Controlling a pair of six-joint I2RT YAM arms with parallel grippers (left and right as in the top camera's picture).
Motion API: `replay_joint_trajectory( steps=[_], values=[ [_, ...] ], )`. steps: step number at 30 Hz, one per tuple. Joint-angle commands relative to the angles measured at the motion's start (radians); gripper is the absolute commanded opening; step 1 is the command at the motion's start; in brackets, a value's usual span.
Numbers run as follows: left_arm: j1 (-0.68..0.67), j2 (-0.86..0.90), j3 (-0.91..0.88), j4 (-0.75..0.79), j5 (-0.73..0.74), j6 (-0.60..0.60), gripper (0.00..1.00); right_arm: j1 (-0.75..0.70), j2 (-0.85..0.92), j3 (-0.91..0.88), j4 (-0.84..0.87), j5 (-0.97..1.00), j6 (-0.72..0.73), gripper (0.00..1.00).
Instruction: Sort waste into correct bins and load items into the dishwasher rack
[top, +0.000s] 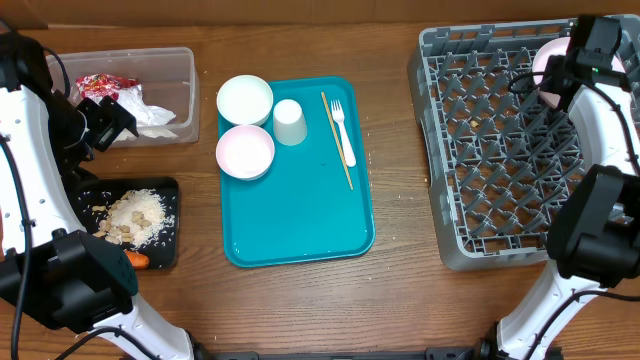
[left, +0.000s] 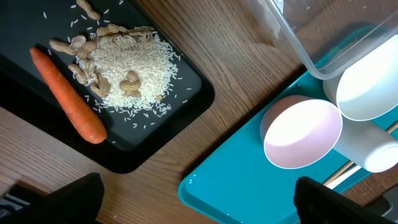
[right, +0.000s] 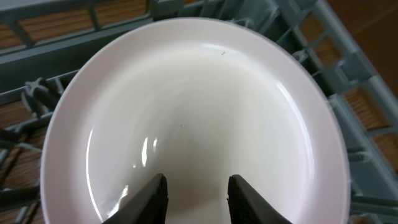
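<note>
The right gripper (right: 196, 198), jaws parted and empty, hangs close to the pink plate (right: 186, 106) in the far right corner of the dishwasher rack (top: 480, 150), while the left gripper (left: 199, 202), jaws spread wide and empty, hovers above the desk (left: 249, 68) near the far edge of the black tray (left: 193, 87) holding rice (left: 140, 68) and carrot (left: 65, 93).

You are working over a brown wooden table (top: 300, 310) whose grain runs from 9 to 3 o'clock in the overhead view, with darker streaks through the boards and a dull sheen. A paler tan strip (top: 300, 8) borders it at 12 o'clock; you cannot tell what it is. The light falls soft and even from above, leaving only short, faint shadows on the wood.
</note>
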Motion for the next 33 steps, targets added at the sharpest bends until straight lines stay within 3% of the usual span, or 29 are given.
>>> replay_joint_trajectory(
  steps=[1,9,18,23,30,33],
  values=[
    [-0.007,-0.026,-0.003,-0.002,0.004,-0.014,1.0,0.002,0.011,0.013,-0.006,-0.117,0.1,0.35],
    [-0.007,-0.026,-0.003,-0.002,0.003,-0.014,1.0,0.002,0.011,-0.031,-0.029,-0.144,0.169,0.35],
    [-0.007,-0.026,-0.003,-0.002,0.004,-0.014,1.0,0.002,0.012,-0.064,-0.084,-0.226,0.343,0.28],
    [-0.007,-0.026,-0.003,-0.002,0.004,-0.014,1.0,0.002,0.011,-0.056,-0.074,-0.142,0.341,0.28],
    [-0.007,-0.026,-0.003,-0.002,0.003,-0.014,1.0,0.002,-0.085,0.031,-0.144,-0.123,0.341,0.45],
    [-0.007,-0.026,-0.003,-0.002,0.003,-0.014,1.0,0.002,-0.115,0.031,-0.16,-0.314,0.253,0.48]
  ],
)
